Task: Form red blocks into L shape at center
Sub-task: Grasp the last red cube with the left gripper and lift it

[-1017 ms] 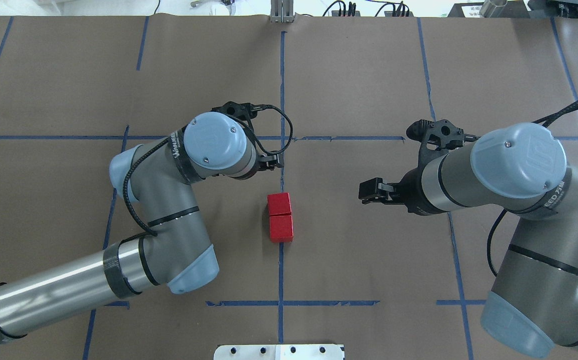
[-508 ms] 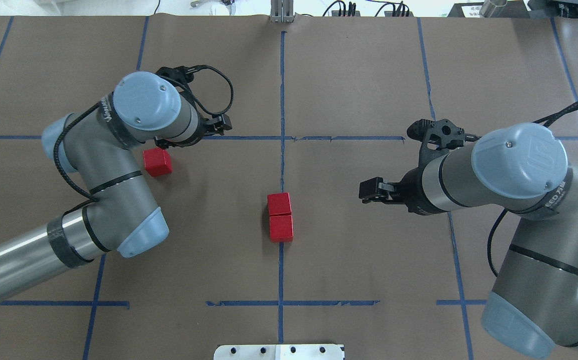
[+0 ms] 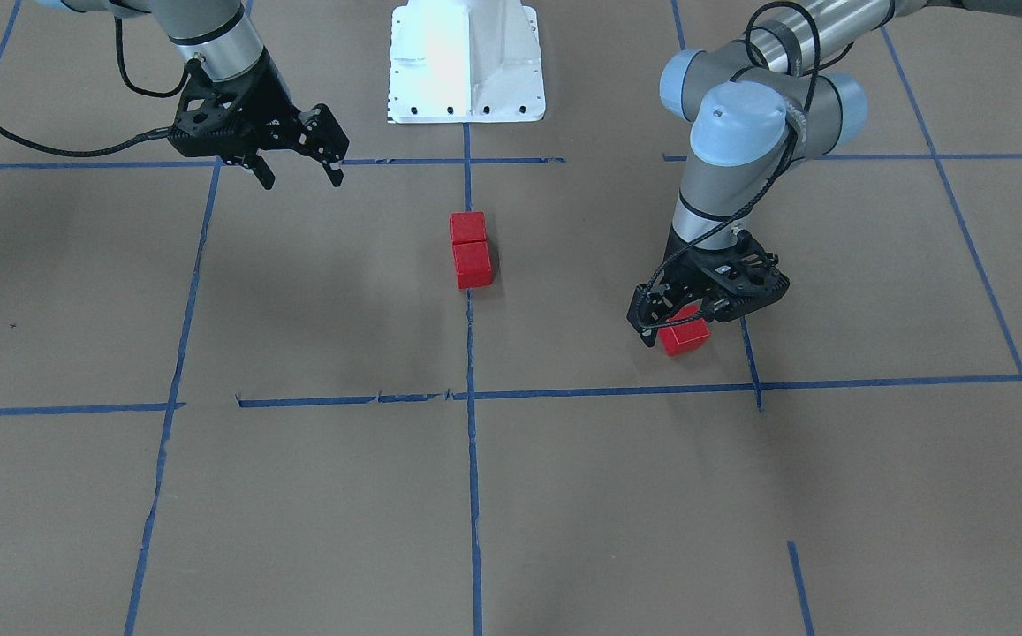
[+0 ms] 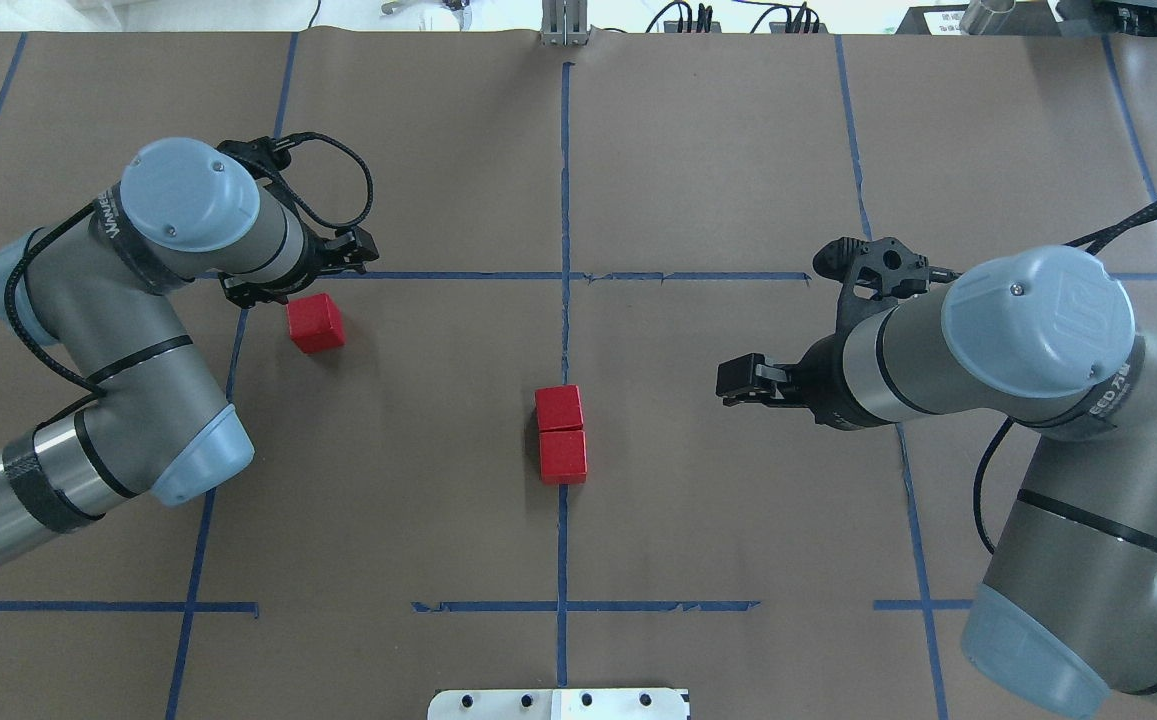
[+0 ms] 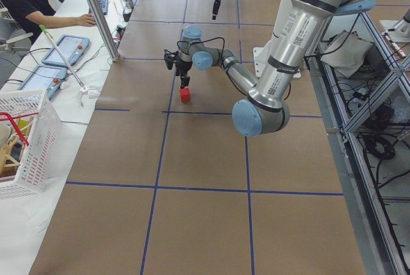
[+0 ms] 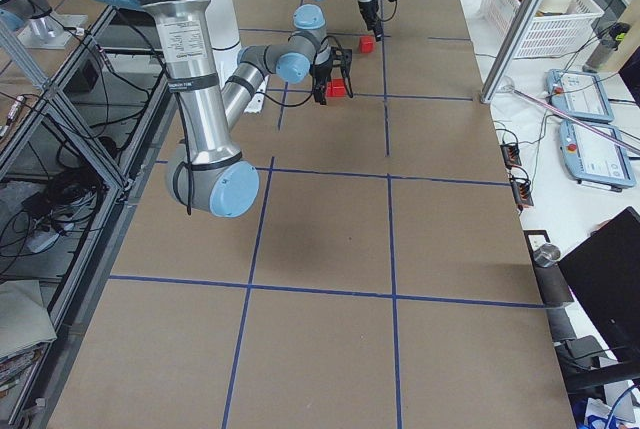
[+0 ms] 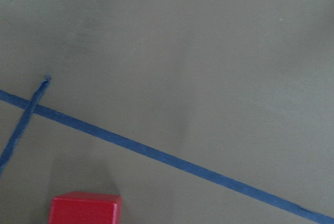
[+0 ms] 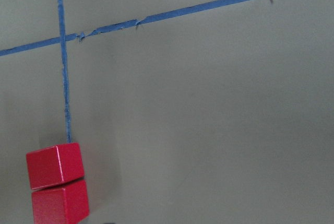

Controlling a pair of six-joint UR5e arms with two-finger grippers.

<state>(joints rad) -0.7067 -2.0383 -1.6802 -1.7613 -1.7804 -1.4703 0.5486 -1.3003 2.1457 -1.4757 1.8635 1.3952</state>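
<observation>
In the overhead view, the left end effector (image 3: 677,320) was seen in the upper left of the frame. It was held just over a lone red block (image 4: 316,322). The block sat flat on the tabletop (image 4: 418,500). It could not be told if the fingers were spread or pressed shut, and no hold on the block could be seen.

In the middle of the frame, a pair of red blocks (image 4: 561,432) had been set at the center (image 4: 658,420). They were touching, one above the other in the picture, and they lay on the blue tape line (image 4: 563,180). So two parts of the L looked done. One part looked left to do. The lone block would have to be picked up, carried to the pair, and put beside one end block so that a corner is made.

At the right of the frame, the right end effector (image 4: 733,386) was held off the tabletop with its fingers spread wide. Nothing was gripped in it.

Plenty of bare brown paper was seen between the lone block and the pair, so a straight path looked open. Bare paper was seen on both sides of the pair too. All three blocks were well away from the tabletop edges. The pair could be bumped out of line if the last block is pushed in too hard.
</observation>
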